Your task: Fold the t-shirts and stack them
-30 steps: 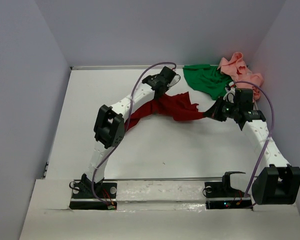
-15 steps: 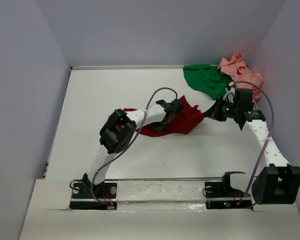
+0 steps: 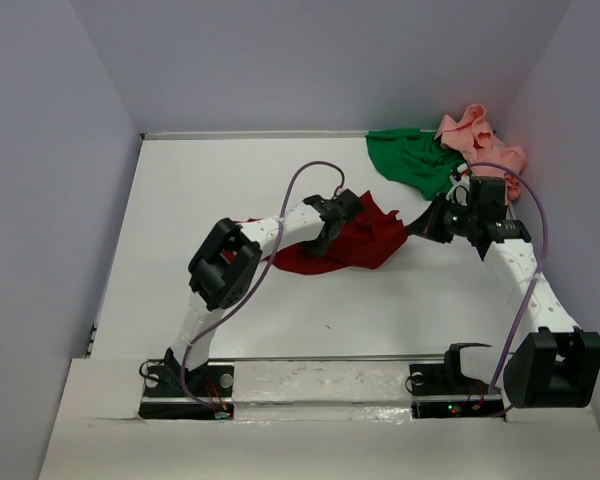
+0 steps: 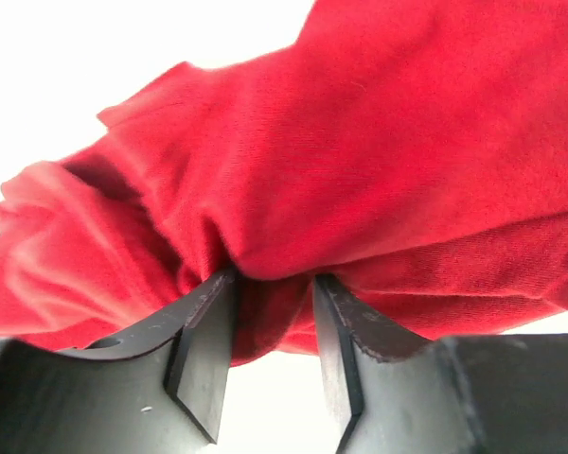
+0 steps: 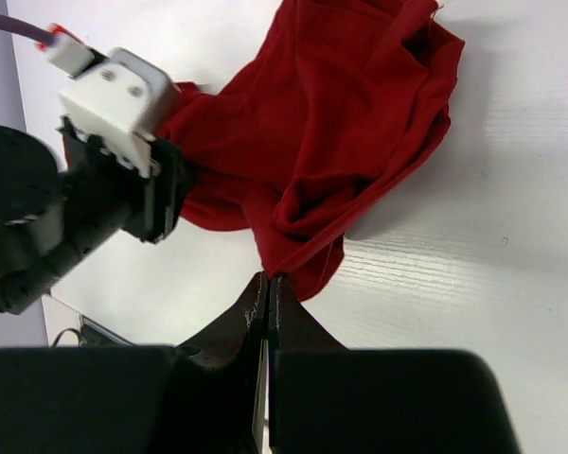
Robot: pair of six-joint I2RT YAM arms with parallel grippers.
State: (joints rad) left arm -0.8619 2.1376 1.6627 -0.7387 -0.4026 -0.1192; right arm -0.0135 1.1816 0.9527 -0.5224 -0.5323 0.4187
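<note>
The dark red t-shirt (image 3: 358, 240) lies bunched in the middle of the table (image 3: 180, 200). My left gripper (image 3: 327, 232) rests on its middle part. In the left wrist view its jaws stand apart around a bulge of dark red cloth (image 4: 360, 142), so the left gripper (image 4: 275, 284) is open. My right gripper (image 3: 421, 226) is shut on the shirt's right corner; the right wrist view shows that gripper (image 5: 267, 281) pinching the red cloth (image 5: 341, 123). The bright green t-shirt (image 3: 410, 160) and the salmon pink t-shirt (image 3: 480, 140) lie crumpled at the back right.
Grey walls (image 3: 60, 150) close the table on the left, back and right. The left arm's purple cable (image 3: 295, 195) loops above the red shirt. The arm bases stand on the rail (image 3: 320, 385) at the near edge.
My left gripper came from the back of the table toward the near side, bringing red cloth over onto the shirt, and its jaws have widened. The right arm held still.
</note>
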